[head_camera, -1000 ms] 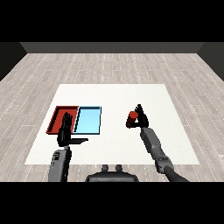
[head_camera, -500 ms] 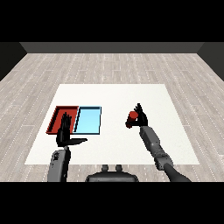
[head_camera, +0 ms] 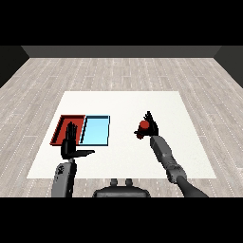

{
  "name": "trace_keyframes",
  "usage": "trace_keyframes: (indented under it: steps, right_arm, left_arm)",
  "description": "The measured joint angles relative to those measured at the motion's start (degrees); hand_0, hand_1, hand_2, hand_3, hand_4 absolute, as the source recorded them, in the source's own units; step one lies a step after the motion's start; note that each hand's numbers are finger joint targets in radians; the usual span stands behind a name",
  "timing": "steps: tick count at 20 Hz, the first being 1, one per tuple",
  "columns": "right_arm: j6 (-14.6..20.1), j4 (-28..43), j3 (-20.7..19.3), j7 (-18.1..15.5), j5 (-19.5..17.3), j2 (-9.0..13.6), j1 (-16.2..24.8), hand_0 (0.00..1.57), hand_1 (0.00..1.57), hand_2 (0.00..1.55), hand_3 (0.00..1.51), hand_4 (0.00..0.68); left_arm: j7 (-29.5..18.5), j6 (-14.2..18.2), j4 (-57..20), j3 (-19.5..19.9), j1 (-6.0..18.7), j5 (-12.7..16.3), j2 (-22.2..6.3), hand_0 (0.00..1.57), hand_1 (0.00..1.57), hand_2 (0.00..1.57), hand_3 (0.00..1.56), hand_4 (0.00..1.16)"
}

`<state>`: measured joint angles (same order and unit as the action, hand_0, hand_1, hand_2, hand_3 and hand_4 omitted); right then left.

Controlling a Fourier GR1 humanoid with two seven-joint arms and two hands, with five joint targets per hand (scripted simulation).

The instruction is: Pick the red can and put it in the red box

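A humanoid robot's right hand [head_camera: 150, 127] is at a red can [head_camera: 144, 125] above a white table [head_camera: 123, 102], its black fingers stretched out beside the can, which shows at the hand's 9 o'clock side. Can and hand sit right of the table's centre, at about 3 o'clock from the two trays and well apart from them. The grey right forearm [head_camera: 163, 152] runs down from the hand toward 5 o'clock and leaves the view at the lower right.

On the left half of the table a red tray [head_camera: 60, 130] and a light blue tray [head_camera: 96, 130] lie side by side, long edges touching, the red one at the blue one's 9 o'clock. Both look bare inside; the can is in neither.

The robot's left hand [head_camera: 70, 144] is released and holds nothing. Its fingers stand straight, pointing toward 12 o'clock, and its thumb sticks out toward 3 o'clock. The fingertips overlap the red tray's inside in the view; whether they touch the tray cannot be told. The thumb reaches just under the near left corner of the blue tray. The left forearm [head_camera: 63, 178] rises from the lower left, almost straight toward 12 o'clock.

Beyond the table, at 12 o'clock, a grey plank floor [head_camera: 123, 71] stretches to a dark wall.
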<state>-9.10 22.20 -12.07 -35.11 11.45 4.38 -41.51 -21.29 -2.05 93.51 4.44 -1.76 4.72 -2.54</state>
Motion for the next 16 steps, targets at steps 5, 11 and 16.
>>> trace_keyframes:
  steps: [5, 11, 16]
  right_arm:
    - [0.5, -4.0, -0.5, -1.5, -0.6, 0.1, -1.9, 0.81, 0.81, 0.92, 0.8, 0.0]
    - [4.9, -3.9, -0.1, -0.8, -1.6, 0.4, -1.9, 1.5, 1.5, 1.47, 1.44, 0.667]
    - [7.8, -3.1, 0.8, -0.4, -3.0, 0.4, -2.7, 1.46, 1.46, 1.45, 1.43, 0.656]
  left_arm:
    - [2.1, -0.6, 1.1, 0.4, 0.4, 1.2, -0.7, 0.0, 0.0, 0.0, 0.0, 0.0]
    - [0.0, 0.1, -0.4, -0.4, 0.2, -0.4, 0.2, 0.0, 0.0, 0.0, 0.0, 0.0]
    - [-0.6, 0.5, -0.4, -0.5, 0.0, -1.1, 0.3, 0.0, 0.0, 0.0, 0.0, 0.0]
